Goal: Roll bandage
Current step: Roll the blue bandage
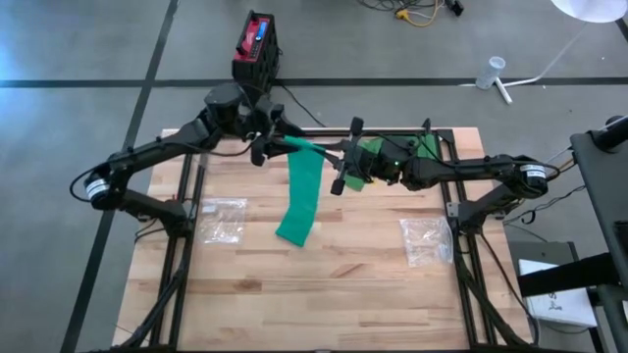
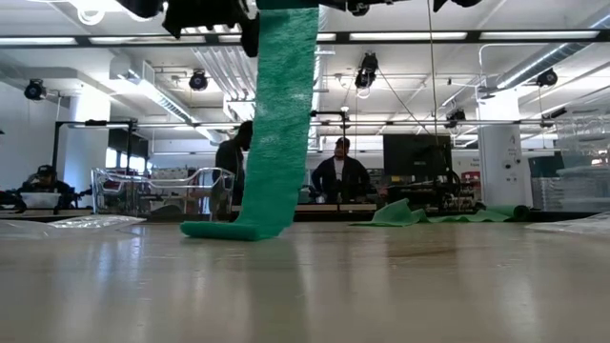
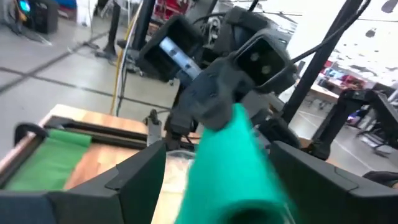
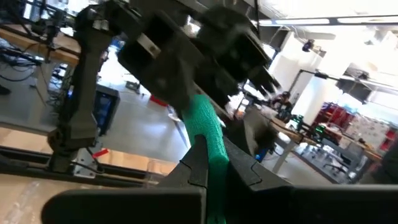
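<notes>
Right gripper (image 4: pixel 214 163) on seemingly downhanging bandage (image 1: pixel 300 201)

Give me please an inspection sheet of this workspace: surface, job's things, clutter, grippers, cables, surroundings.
Surface: pale wooden plank table.
Job's things: long green fabric bandage hangs from the grippers, its lower end on the table.
Clutter: two clear plastic bags; a second green cloth at the far edge.
Grippers: left gripper open around the bandage's top; right gripper shut on the bandage.
Cables: yellow cable on the floor.
Surroundings: red and black case; a person behind.
</notes>
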`<action>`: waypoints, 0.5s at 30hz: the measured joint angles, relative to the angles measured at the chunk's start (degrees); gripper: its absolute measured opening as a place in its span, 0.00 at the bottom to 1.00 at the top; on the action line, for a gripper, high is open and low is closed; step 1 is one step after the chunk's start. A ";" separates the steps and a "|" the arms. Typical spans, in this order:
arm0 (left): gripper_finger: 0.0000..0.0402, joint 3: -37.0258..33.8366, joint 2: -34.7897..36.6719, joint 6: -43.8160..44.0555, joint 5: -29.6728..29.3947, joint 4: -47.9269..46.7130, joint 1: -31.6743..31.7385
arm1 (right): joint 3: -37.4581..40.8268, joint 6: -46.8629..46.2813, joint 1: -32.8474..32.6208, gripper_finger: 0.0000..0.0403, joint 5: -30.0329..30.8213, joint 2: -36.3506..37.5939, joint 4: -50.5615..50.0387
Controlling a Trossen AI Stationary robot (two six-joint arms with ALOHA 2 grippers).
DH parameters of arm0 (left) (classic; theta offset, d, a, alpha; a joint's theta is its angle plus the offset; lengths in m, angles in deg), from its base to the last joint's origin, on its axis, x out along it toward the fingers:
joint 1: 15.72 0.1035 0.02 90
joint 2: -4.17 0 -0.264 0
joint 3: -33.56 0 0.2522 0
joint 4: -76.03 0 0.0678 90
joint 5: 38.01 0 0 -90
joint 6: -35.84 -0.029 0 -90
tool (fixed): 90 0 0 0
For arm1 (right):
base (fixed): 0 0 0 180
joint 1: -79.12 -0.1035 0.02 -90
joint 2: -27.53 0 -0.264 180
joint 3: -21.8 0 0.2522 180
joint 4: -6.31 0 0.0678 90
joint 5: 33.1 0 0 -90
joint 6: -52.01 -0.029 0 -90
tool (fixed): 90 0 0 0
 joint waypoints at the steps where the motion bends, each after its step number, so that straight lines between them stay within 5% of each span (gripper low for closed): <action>1: 0.68 0.00 -0.77 0.84 0.64 0.43 0.01 | 0.03 0.00 0.00 0.02 0.10 0.00 -0.17; 9: 0.58 0.00 -4.64 5.97 4.86 6.49 0.15 | 0.07 0.00 0.02 0.02 0.33 0.00 -0.48; 15: 0.42 0.00 -4.44 5.65 5.60 6.34 0.45 | 0.07 -0.45 0.04 0.02 0.48 0.00 -1.43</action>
